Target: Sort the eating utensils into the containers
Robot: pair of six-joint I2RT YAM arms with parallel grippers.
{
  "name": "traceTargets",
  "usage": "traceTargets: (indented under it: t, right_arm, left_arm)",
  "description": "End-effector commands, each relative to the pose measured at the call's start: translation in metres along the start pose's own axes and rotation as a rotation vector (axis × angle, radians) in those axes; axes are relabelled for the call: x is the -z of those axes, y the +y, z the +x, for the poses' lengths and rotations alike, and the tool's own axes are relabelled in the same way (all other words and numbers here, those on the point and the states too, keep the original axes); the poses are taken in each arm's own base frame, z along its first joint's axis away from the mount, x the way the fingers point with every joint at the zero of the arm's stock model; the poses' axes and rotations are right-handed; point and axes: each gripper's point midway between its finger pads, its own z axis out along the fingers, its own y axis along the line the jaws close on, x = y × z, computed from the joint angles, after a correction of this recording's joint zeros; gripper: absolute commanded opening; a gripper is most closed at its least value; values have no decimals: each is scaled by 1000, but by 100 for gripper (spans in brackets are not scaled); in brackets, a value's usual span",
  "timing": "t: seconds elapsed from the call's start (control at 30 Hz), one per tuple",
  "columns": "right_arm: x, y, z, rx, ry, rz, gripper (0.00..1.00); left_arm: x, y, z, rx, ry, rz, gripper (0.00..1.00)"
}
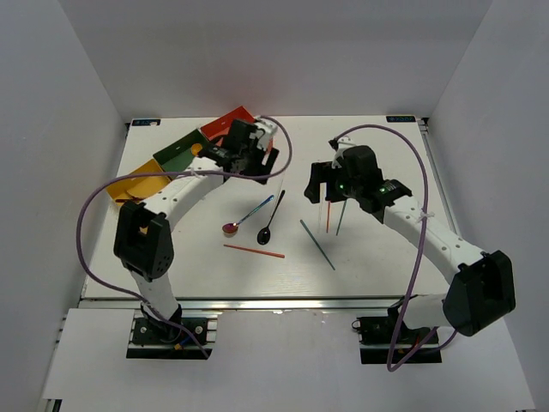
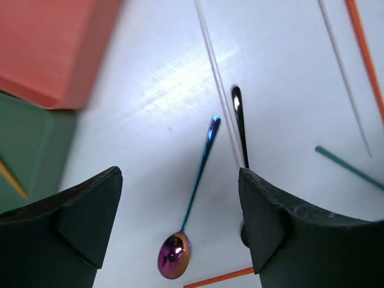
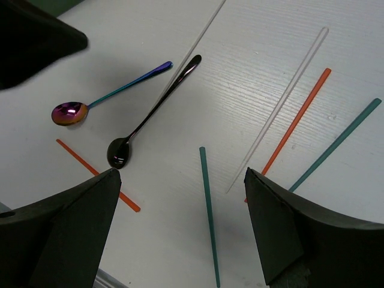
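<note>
a: what is the left pincer (image 2: 179, 174) doing?
b: its two fingers are wide apart and hold nothing. it hangs over the table (image 1: 377, 257), just right of the red box (image 2: 48, 48).
a: and the right pincer (image 3: 181, 174)?
b: wide apart too, and empty. it hangs over the sticks, a bit right of the middle.
a: what lies under them?
b: a rainbow spoon (image 3: 108, 96) and a black spoon (image 3: 157, 106), close together in the middle. a red stick (image 3: 78, 158) lies just on the near side of them. to the right are a second red stick (image 3: 299, 117), a teal stick (image 3: 209, 210), the other teal stick (image 3: 336, 144) and a pale stick (image 3: 282, 102). the other pale stick (image 3: 195, 43) lies by the black spoon's handle, behind it.
a: where are the boxes?
b: at the far left, in a row: the red box, then the green box (image 1: 176, 154), then the yellow box (image 1: 137, 182).
a: is anything in them?
b: a thin gold piece (image 2: 13, 178) shows in the green box. i cannot see the rest of the insides well.
a: so how far along is the job?
b: i think it has begun, but eight pieces lie on the table, so a lot is left.
a: any words to read?
b: no, none that i can read.
</note>
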Motion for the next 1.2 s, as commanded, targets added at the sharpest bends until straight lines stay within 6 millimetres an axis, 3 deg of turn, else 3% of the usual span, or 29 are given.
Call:
traceTargets:
  t: [0.0,0.3,0.43,0.53,0.63,0.67,0.8,0.87,0.93,1.03,1.13,1.17]
  right_arm:
    - [15,8,-13,-1,-54,-32,88]
    - [26,11,-10,43,-77,-63,88]
    - [28,12,-8,48,-83,-72,88]
    - [28,13,-7,49,-85,-81,88]
    - [30,16,-9,52,-94,-97,88]
    - [31,17,-10,53,-104,-102,88]
    - [33,18,-11,55,-113,-106,88]
    - [34,19,-12,55,-118,-110,88]
    - [36,21,-14,57,-126,-119,88]
    - [38,23,-16,56,-135,-128,88]
    - [42,23,-19,58,-149,-127,88]
    - [42,23,-19,58,-151,-127,88]
  left_arm:
    - [-20,-7,60,-67,192,37,86]
    - [-58,-24,120,-71,345,98,77]
    - [-60,-24,141,-70,399,90,71]
    - [-59,-19,158,-70,433,56,60]
    - [-61,-15,173,-72,459,35,59]
    - [-62,-16,174,-70,462,35,48]
    - [-60,-18,188,-61,501,50,43]
    - [-57,-22,200,-50,517,70,36]
    - [-56,-24,209,-48,546,75,23]
    - [-54,-31,216,-28,582,113,0]
    - [-46,-27,204,-18,553,83,0]
    - [-43,-15,197,-21,537,14,0]
